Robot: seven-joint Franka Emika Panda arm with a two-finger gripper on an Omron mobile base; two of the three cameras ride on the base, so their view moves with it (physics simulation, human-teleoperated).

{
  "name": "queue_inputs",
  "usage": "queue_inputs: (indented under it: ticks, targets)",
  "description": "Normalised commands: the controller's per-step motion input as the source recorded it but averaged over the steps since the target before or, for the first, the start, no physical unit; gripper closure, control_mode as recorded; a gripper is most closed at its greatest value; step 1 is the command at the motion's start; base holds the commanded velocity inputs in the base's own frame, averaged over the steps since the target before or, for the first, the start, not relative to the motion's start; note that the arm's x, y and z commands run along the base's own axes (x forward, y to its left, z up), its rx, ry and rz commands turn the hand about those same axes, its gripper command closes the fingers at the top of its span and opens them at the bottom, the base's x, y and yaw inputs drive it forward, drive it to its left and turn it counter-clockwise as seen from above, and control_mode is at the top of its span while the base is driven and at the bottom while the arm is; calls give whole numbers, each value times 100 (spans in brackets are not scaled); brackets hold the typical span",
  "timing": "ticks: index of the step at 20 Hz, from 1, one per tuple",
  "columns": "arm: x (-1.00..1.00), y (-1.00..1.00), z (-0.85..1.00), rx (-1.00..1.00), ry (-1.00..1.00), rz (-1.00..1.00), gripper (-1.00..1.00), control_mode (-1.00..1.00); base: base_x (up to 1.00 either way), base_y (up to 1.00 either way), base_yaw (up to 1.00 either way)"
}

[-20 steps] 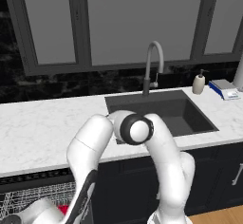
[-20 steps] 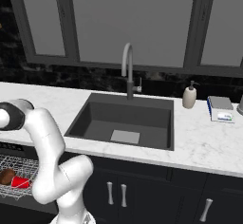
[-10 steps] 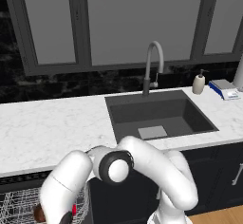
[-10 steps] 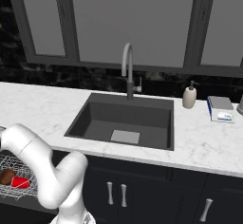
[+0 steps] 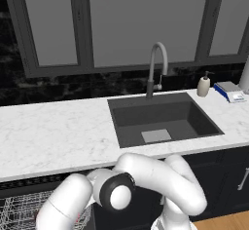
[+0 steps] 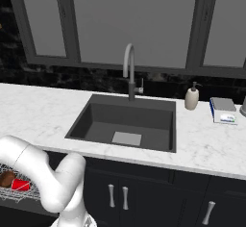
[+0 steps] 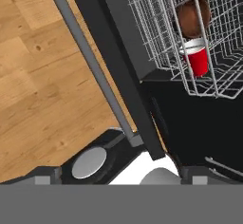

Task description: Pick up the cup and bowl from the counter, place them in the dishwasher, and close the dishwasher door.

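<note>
The red cup (image 7: 197, 60) and the reddish-brown bowl (image 7: 192, 15) lie side by side in the dishwasher's white wire rack (image 7: 156, 23); the right base view also shows the cup (image 6: 20, 184) and bowl (image 6: 6, 178) there. The dishwasher door (image 7: 118, 61) hangs open, its pale bar handle (image 7: 90, 61) running diagonally through the hand view. My gripper (image 7: 121, 178) is low beside the door's edge, open, with nothing between its fingertips (image 7: 47, 175). The gripper is outside both base views.
The white counter (image 5: 53, 136) holds a dark sink (image 5: 160, 119) with a faucet (image 5: 156, 68), a soap bottle (image 5: 204, 85) and a blue-and-white box (image 5: 229, 91). Wood floor (image 7: 42, 90) lies beside the door. Dark cabinet doors (image 6: 144, 197) stand under the sink.
My arm has swung down from above the counter edge to below it, in front of the dishwasher. The cup and bowl stay in the rack.
</note>
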Motion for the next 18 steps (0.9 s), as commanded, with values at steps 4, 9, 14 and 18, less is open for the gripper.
queue_inputs:
  ticks: [4,9,14,18]
  targets:
    - [-39,-89,-37,11,-6,0,-100,-100,0,0,0]
    - [-25,-83,-19,16,-19,0,-100,-100,0,0,0]
    - [46,-3,-46,3,-49,8,-100,-100,0,0,0]
    - [64,0,-90,0,-43,17,-100,-100,0,0,0]
